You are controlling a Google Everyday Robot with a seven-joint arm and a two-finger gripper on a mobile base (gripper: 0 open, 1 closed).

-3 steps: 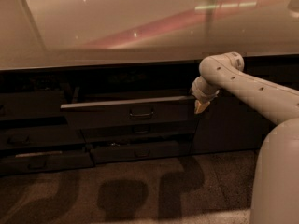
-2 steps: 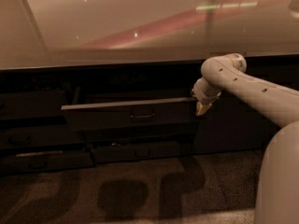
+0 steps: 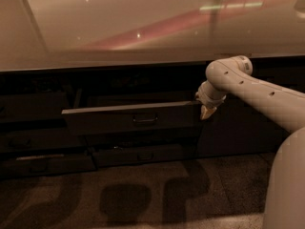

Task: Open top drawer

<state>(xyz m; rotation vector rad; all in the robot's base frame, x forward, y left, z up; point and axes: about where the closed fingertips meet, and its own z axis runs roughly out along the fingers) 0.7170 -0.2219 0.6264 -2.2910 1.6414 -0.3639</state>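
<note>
The top drawer (image 3: pixel 105 119) is a wide dark grey front with a small black loop handle (image 3: pixel 145 119) at its centre. It stands pulled out a little from the cabinet under the counter, its pale top rim showing. My gripper (image 3: pixel 207 111) hangs from the white arm at the drawer's right end, its pale tip at the front's upper right corner. It is well to the right of the handle.
A glossy pale countertop (image 3: pixel 143 27) overhangs the drawers. A shallower drawer front (image 3: pixel 143 155) sits below the top drawer, and another stack of dark drawer fronts (image 3: pixel 33 137) lies to the left. The speckled floor (image 3: pixel 133 194) spreads in front. My white arm (image 3: pixel 267 99) fills the right side.
The arm and gripper have shifted slightly to the right and toward the camera. The drawer front looks a touch further out.
</note>
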